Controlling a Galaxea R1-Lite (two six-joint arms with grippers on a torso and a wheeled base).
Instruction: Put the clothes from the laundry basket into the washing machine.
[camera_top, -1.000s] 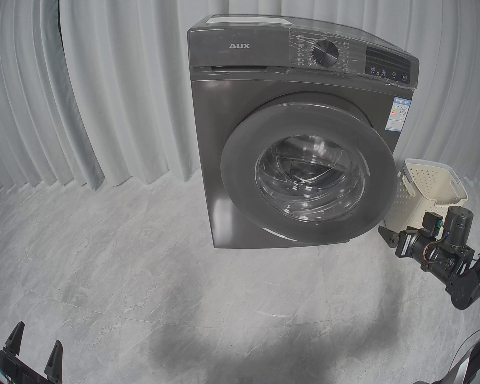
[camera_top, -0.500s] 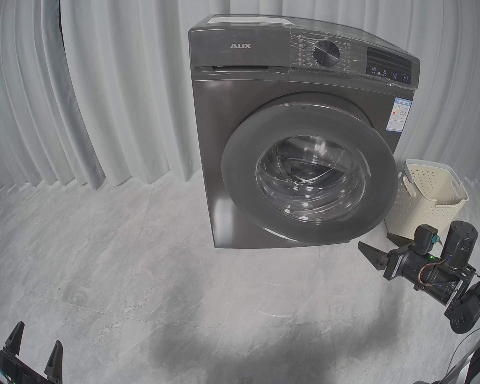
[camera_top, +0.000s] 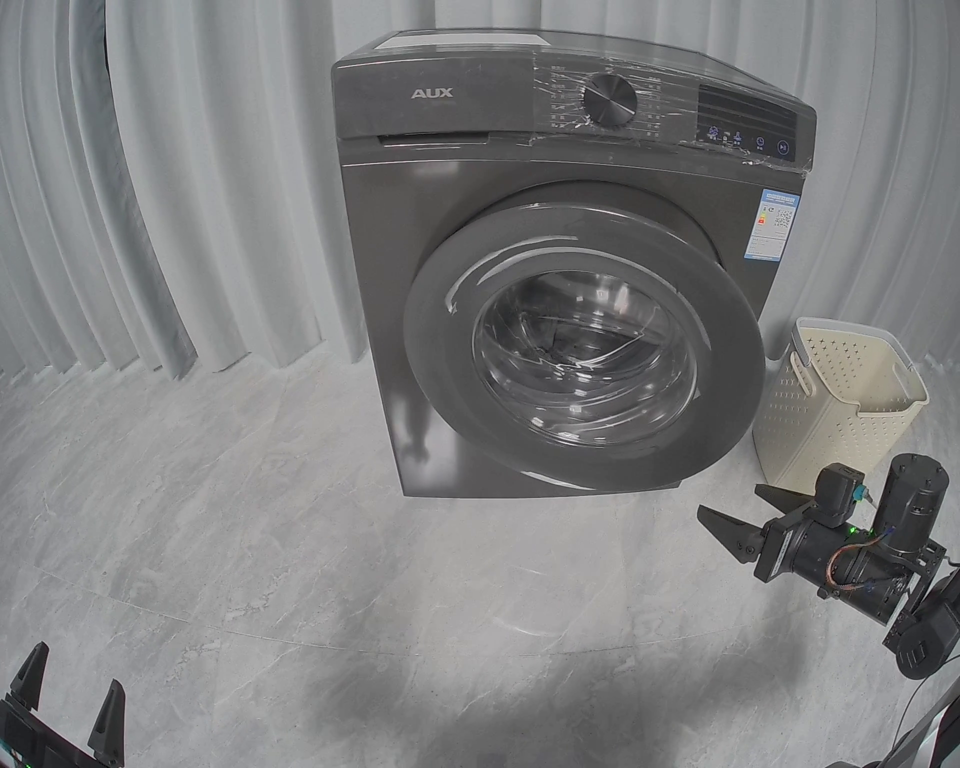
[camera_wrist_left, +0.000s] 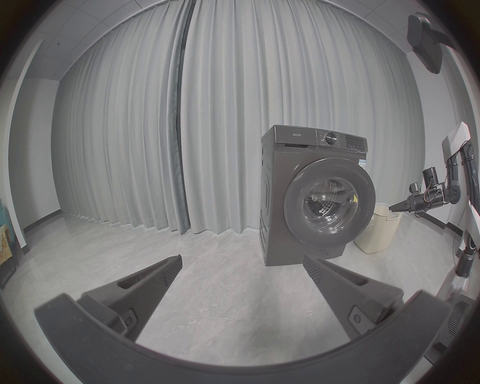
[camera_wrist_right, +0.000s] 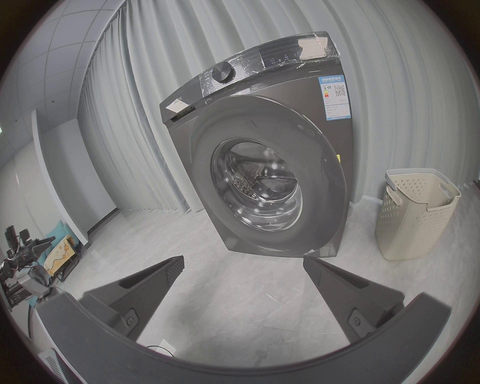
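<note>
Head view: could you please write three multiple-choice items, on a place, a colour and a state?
1. Where is the laundry basket? A on the washing machine; B on the floor beside it, to the robot's right; C on a shelf.
2. The basket's colour? A cream; B red; C black.
3. The machine's door is: A ajar; B wide open; C removed.
B: it stands on the floor by the machine. A: its perforated walls are cream. A: the door stands out from the front.

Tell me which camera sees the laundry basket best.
The right wrist view: the laundry basket stands whole and near, beside the washing machine. The head view shows it from above. The left wrist view shows it far off, partly hidden.
</note>
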